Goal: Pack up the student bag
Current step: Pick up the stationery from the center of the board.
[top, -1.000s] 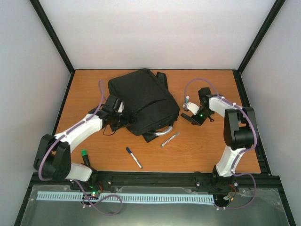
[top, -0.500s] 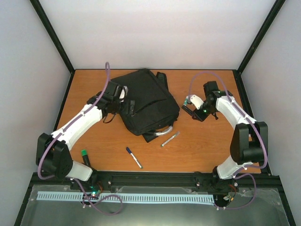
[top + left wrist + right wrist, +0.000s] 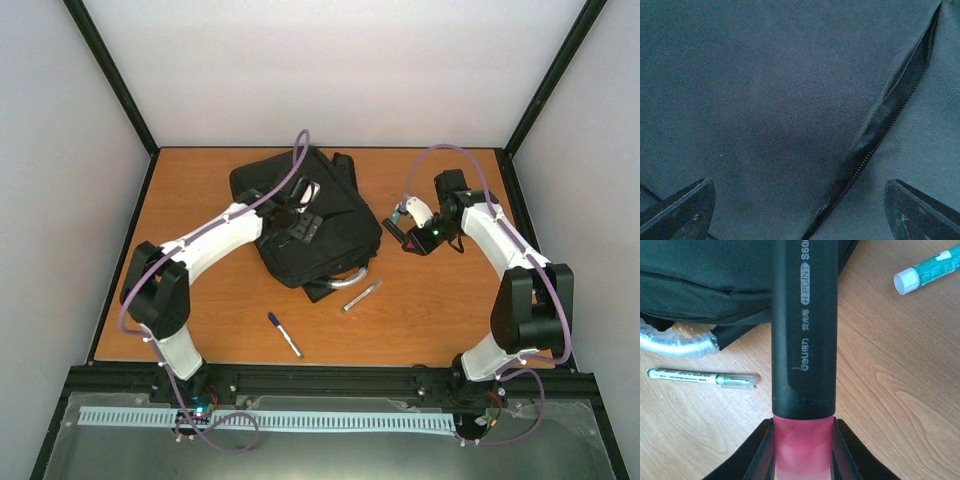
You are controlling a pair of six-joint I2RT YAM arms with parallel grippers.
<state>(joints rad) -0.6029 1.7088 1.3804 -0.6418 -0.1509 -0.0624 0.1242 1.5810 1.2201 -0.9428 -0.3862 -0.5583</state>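
Observation:
The student bag (image 3: 335,225), a black backpack, lies flat at the middle of the table, its grey curved handle (image 3: 350,279) at the near edge. My left gripper (image 3: 305,228) hovers open just over its top panel. In the left wrist view the black fabric (image 3: 765,100) fills the frame, a zipper line (image 3: 880,120) runs diagonally between the spread fingertips (image 3: 685,210), and the left gripper (image 3: 802,215) holds nothing. My right gripper (image 3: 398,228) is just right of the bag. This right gripper (image 3: 802,450) is shut on the pink end of a black highlighter (image 3: 802,340), above the wood.
A green-and-white glue stick (image 3: 927,270) lies on the table by the right gripper. A clear-capped green pen (image 3: 361,295) lies just in front of the bag's handle. A blue pen (image 3: 285,335) sits nearer the front edge. Black frame rails border the wooden table (image 3: 470,320).
My left arm has swung from the bag's left edge rightward to over its top panel. The right gripper, still holding the highlighter, has shifted slightly back.

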